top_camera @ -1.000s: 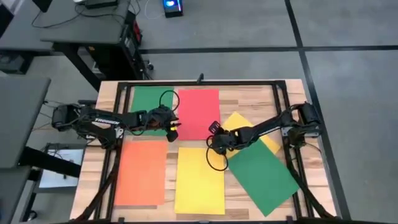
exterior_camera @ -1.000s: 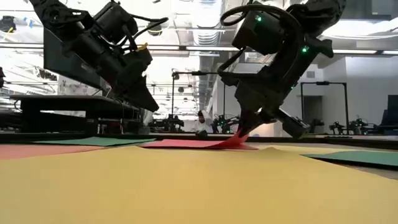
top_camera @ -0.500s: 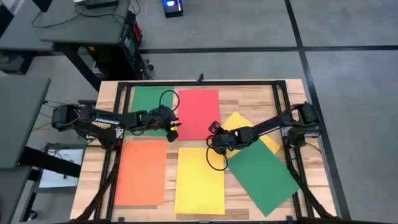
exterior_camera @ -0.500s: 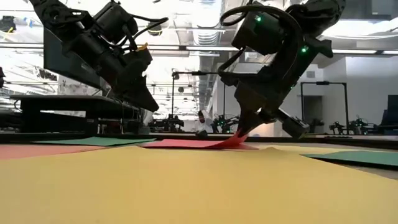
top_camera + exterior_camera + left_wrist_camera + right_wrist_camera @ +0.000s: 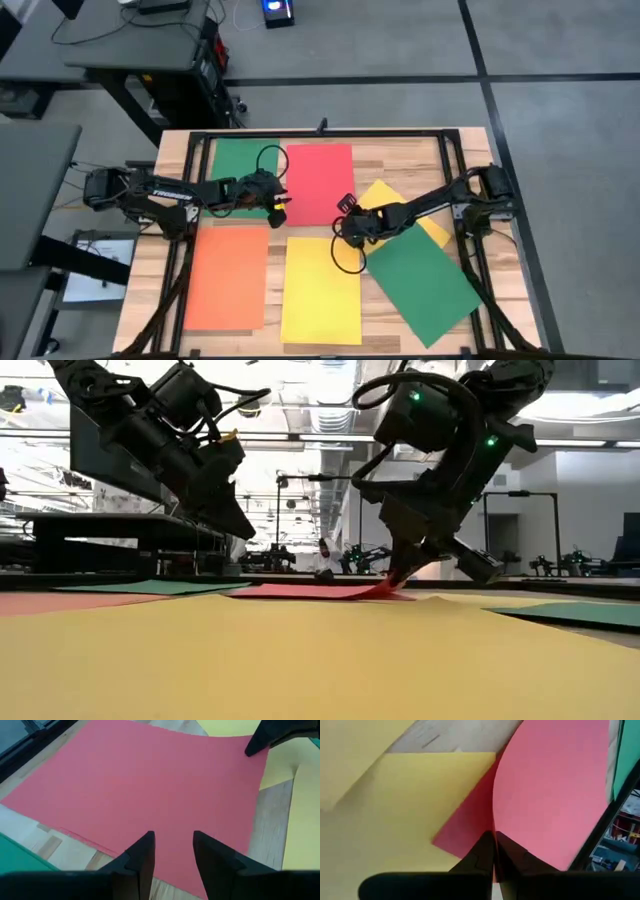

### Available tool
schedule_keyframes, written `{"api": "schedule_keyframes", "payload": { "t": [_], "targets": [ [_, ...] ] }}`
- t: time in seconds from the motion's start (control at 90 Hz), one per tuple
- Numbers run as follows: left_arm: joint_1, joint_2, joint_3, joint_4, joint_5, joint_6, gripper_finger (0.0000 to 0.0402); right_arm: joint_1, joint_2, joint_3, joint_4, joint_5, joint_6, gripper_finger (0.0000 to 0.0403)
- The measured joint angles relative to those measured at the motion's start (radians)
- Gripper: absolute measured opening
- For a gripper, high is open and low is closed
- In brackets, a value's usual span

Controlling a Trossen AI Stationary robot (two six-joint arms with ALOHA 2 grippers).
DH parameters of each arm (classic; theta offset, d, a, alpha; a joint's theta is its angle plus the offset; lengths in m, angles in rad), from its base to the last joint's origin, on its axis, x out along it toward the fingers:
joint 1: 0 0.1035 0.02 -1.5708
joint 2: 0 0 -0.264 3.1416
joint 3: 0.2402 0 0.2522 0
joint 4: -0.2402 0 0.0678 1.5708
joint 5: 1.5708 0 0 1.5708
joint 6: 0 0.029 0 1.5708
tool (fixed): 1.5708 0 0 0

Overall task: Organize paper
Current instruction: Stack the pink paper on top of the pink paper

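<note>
Nothing has shifted: right gripper (image 5: 345, 226) pinches the red sheet's (image 5: 319, 180) corner above the wooden table (image 5: 400, 162); left gripper (image 5: 279, 202) hovers, fingers apart.

Left arm reaches in from the left edge toward the middle of the worktop, its wrist raised clear of the surface. Left tool (image 5: 281, 205) hangs tilted downward, its two fingers (image 5: 142, 857) parted with a clear gap between them

Right arm stretches from the right edge diagonally toward the centre, elbow high, wrist pitched steeply down. Right tool (image 5: 343, 225) sits low at the worktop, fingers (image 5: 481, 851) pressed together and clamping the lifted corner of the pink-red sheet (image 5: 320, 180)
</note>
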Motion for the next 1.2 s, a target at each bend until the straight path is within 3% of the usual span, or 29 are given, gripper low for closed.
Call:
{"api": "schedule_keyframes", "payload": {
  "t": [0.378,0.767,1.2],
  "targets": [
    [0.000,0.000,0.000,0.000,0.000,-0.007,0.0117,-0.033,0.000,0.000,0.001,-0.020,0.032,0.0002],
    [0.000,0.000,0.000,0.000,0.000,-0.007,0.0117,-0.044,0.000,0.000,0.003,-0.039,0.085,0.0094],
    [0.000,0.000,0.000,0.000,0.000,-0.007,0.0117,-0.029,0.000,0.001,0.009,-0.076,0.119,0.0104]
  ]
}}
